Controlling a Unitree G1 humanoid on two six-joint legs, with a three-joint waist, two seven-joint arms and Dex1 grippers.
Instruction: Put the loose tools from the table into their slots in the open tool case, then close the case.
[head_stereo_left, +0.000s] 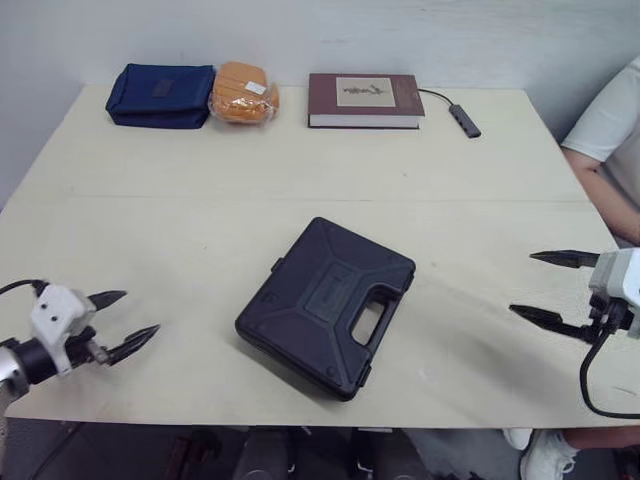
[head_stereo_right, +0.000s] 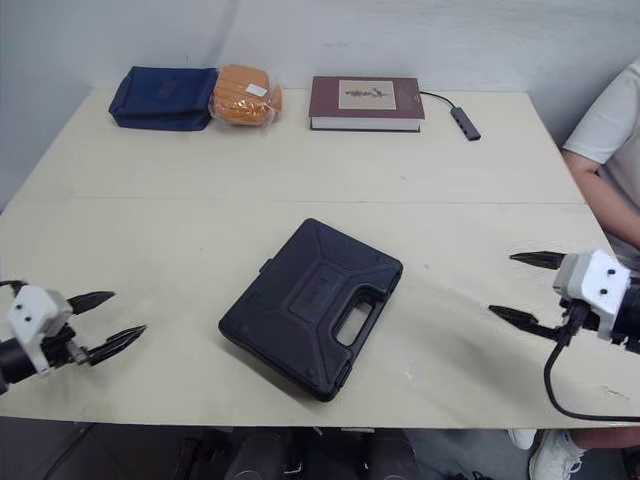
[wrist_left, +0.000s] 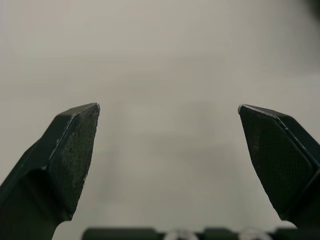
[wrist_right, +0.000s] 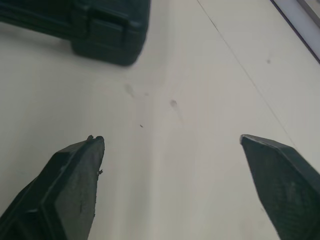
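As the black moulded-plastic tool case lies shut at the near middle of the pale wooden desk, the left gripper and right gripper hang released and empty well apart on either side, the job seemingly complete.

Lighting: bright, even, diffuse, from overhead.
Table: pale and matte, with no glare spots.
Shadows: soft and short. There is a narrow dark band under the near edge of the tool case and thin lines under the book and blue pouch.
Left wrist view: the tabletop washes pale, dimming at one corner.
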